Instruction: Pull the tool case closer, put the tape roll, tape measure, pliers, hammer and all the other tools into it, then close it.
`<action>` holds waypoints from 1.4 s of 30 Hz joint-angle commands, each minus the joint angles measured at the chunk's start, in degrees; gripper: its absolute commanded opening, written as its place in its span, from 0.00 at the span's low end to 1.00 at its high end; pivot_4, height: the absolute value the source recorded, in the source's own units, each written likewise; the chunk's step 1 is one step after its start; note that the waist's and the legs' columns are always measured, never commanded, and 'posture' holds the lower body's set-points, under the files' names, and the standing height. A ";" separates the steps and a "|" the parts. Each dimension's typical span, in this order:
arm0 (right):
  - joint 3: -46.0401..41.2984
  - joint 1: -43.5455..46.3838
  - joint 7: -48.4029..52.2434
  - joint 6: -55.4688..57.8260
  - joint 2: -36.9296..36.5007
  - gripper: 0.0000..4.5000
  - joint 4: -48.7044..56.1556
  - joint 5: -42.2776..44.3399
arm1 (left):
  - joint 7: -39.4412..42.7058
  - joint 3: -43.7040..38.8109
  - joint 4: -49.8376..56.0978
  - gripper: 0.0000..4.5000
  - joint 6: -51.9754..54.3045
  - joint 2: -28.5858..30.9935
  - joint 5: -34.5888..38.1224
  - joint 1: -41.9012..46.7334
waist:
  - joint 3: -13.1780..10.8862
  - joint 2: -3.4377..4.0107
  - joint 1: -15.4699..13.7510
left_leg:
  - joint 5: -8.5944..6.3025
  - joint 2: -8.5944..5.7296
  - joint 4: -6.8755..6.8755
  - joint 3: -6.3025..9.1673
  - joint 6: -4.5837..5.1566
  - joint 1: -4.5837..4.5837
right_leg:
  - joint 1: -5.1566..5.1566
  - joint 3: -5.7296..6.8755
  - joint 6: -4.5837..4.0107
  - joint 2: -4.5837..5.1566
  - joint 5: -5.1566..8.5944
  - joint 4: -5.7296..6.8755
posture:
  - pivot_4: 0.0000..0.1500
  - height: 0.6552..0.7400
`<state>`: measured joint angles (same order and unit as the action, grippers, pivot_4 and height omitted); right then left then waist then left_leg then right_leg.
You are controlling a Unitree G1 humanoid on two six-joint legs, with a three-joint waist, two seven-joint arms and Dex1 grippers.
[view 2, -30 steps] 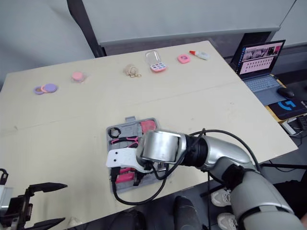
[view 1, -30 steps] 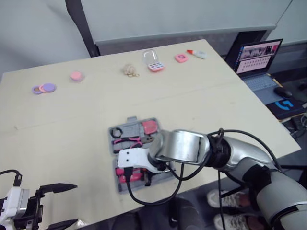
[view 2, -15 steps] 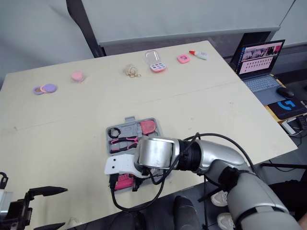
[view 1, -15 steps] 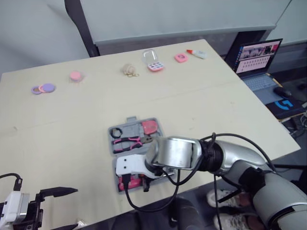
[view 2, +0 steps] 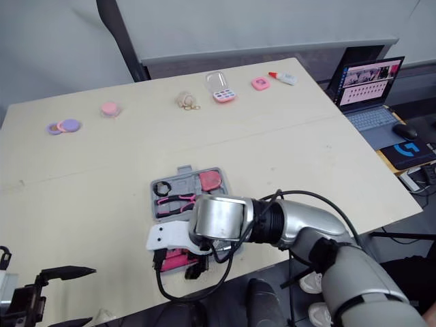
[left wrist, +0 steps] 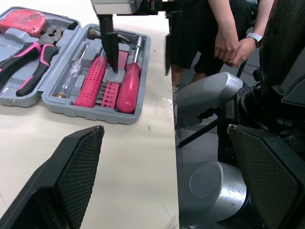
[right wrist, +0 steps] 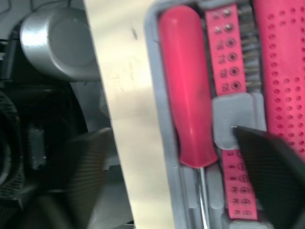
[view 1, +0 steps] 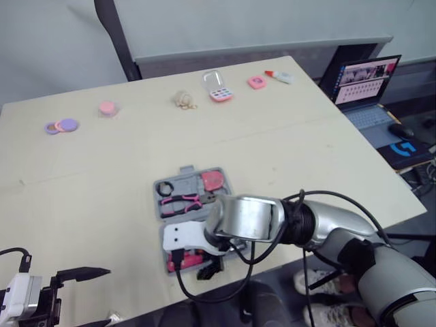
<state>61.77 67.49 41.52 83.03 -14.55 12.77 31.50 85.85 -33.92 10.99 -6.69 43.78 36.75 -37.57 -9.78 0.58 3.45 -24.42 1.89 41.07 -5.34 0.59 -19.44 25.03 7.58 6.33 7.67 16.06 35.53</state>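
**Head views.** Noted a pale, matte desk (view 1: 102,184) with the tool case (view 1: 157,201) lying open and flat at the near edge: moulded grey plastic, two hinged halves.
- Far half: black ring of the tape roll (view 1: 167,187), rounded red-pink tape measure (view 1: 213,180), pliers (view 1: 182,200) with pink-and-black handles.
- Near half: largely covered by the right tool (view 1: 194,264) and its white wrist shell.
- Left tool (view 1: 105,296): low at the near-left corner, well apart from the case, black fingers spread with nothing between them.
- Beyond the desk's right end: an open laptop (view 1: 364,85).

**Left wrist view.** Shown here but covered from the head: contents of the near half.
- Smooth red screwdriver (left wrist: 127,88), flat pink bit strip (left wrist: 112,90) and perforated pink grip (left wrist: 90,81), possibly the hammer's, though too little of the head end shows to be sure.
- Right tool released and spread: one finger down at the grey clip (left wrist: 114,75) over the bit strip, the other hanging just off the desk edge, with the screwdriver and the case wall between them.
- A person's hands (left wrist: 228,45) held together, beside the desk.

**Right wrist view.** Close on the same spot.
- Glossy screwdriver handle, bit strip dotted with sockets, dimpled grip beside it.
- One textured finger pad over the case, the other past the desk edge.
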 commanded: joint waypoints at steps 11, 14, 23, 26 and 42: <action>-15.20 -5.74 3.56 -4.53 -7.41 0.98 5.29 1.53 | -0.88 -0.35 1.01 1.00 1.55 -0.81 0.56 2.01 | 0.04 -0.07 -0.12 | -0.03 -0.02 -0.05 0.00 -0.01 -0.04 | 0.02 0.05 0.00 0.00 0.00 -0.03 | 1.00 0.87; -21.20 -13.48 3.52 -11.73 -9.74 0.86 8.99 1.28 | -0.98 -0.70 1.02 1.00 1.10 -1.82 0.49 1.27 | 0.04 -0.10 -0.21 | -0.04 -0.02 -0.09 0.00 -0.01 -0.05 | 0.02 0.08 0.00 -0.01 0.00 -0.07 | 1.00 0.87; -24.51 -27.18 5.44 -26.62 -10.34 0.00 13.34 -1.06 | -1.55 -0.24 0.76 1.00 0.74 -2.81 0.02 1.67 | 0.00 -0.16 -0.28 | -0.04 0.01 0.02 -0.09 -0.03 0.05 | -0.02 0.01 0.00 -0.01 0.00 0.00 | 1.00 0.87; -23.52 -30.54 6.31 -35.33 -9.92 0.00 11.82 -4.77 | -1.87 0.00 1.06 1.00 0.88 -2.79 -0.03 1.71 | 0.00 -0.17 -0.35 | -0.04 0.01 0.02 -0.08 -0.03 0.10 | -0.06 0.01 0.00 -0.01 0.00 0.00 | 1.00 0.87; -22.31 -41.28 12.15 -51.73 -10.05 0.00 4.09 -14.03 | -1.77 0.30 0.52 1.00 1.32 -1.70 -0.15 2.73 | 0.00 -0.18 -0.41 | -0.04 0.03 0.05 -0.04 -0.02 0.24 | -0.28 0.05 -0.02 0.00 0.01 -0.04 | 1.00 0.87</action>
<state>39.99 26.76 52.37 33.26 -24.70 16.91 18.21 83.98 -33.35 10.91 -5.42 41.45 36.62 -34.71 -9.78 0.40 3.04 -24.46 1.92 41.13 -5.38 0.57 -19.20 24.75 7.64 6.31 7.66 16.06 35.50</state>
